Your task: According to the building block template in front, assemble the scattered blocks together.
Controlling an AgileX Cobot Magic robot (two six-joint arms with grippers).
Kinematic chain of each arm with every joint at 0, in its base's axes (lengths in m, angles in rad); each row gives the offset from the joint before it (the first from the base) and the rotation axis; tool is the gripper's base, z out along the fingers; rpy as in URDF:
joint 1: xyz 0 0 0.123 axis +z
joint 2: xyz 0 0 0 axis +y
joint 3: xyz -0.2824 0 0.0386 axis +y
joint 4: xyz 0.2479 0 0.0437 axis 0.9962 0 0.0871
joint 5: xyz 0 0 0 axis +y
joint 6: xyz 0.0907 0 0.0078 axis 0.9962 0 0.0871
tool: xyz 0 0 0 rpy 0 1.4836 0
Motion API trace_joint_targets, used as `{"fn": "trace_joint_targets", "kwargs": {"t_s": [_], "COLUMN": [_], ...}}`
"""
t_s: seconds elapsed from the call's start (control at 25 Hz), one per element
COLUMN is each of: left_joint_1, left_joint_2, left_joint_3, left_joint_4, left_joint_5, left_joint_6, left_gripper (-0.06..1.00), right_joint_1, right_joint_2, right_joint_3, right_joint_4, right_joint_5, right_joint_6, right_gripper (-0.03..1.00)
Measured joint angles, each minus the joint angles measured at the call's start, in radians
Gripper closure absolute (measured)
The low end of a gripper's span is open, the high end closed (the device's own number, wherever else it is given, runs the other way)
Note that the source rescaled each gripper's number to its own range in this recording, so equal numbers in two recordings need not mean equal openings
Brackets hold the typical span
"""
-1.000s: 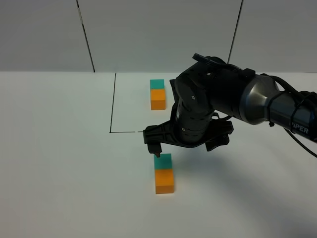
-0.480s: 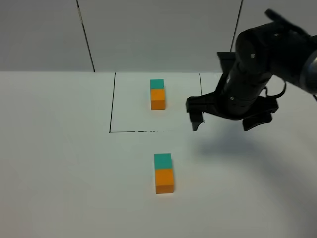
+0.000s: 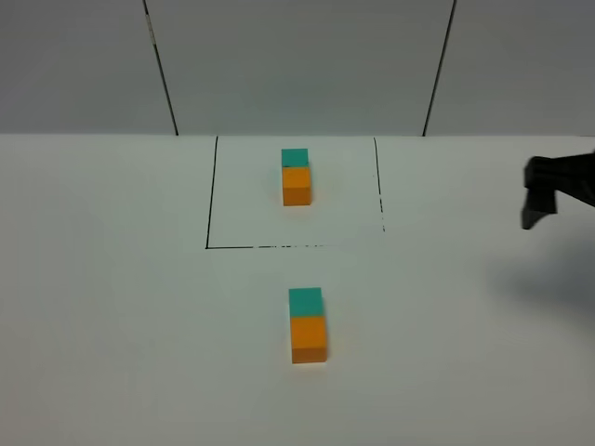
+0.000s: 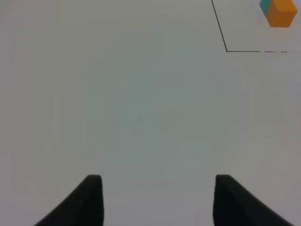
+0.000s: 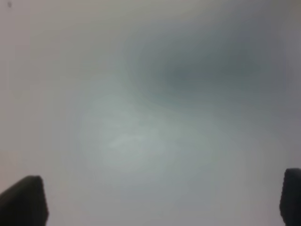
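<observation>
Right gripper [image 3: 544, 200] now withdrawn far right, wide open, empty; scattered blocks [image 3: 308, 324] left joined, matching building block template [image 3: 296, 177]. Left gripper [image 4: 157, 195] parted, empty.

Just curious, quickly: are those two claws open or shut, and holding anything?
Left gripper: open, holding nothing.
Right gripper: wide open, holding nothing.

Even soft lighting, faint shadows, right wrist view blurred

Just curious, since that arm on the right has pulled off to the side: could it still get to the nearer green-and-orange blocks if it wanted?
Probably yes. The right gripper stands open and empty, and only bare table lies between it and the near blocks.
</observation>
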Motion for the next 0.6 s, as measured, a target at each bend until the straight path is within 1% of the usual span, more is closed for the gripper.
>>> {"fn": "trace_joint_targets", "kwargs": {"t_s": [0.12, 0.24, 0.4, 0.6], "left_joint_1": [0.0, 0.0, 0.0, 0.0], "left_joint_2": [0.0, 0.0, 0.0, 0.0], "left_joint_3": [0.0, 0.0, 0.0, 0.0], "left_joint_4": [0.0, 0.0, 0.0, 0.0], "left_joint_5": [0.0, 0.0, 0.0, 0.0], "left_joint_6": [0.0, 0.0, 0.0, 0.0], "left_gripper": [0.81, 0.81, 0.81, 0.81], "right_joint_1": [-0.102, -0.17, -0.196, -0.196], "right_joint_2": [-0.121, -0.272, -0.477, -0.741], "right_joint_3": [0.115, 0.219, 0.326, 0.418], "right_joint_4": [0.004, -0.006, -0.063, -0.094], "right_joint_5": [-0.014, -0.028, -0.017, 0.092], "right_joint_6": [-0.03, -0.04, -0.04, -0.07], "right_gripper": [-0.03, -0.03, -0.03, -0.03]}}
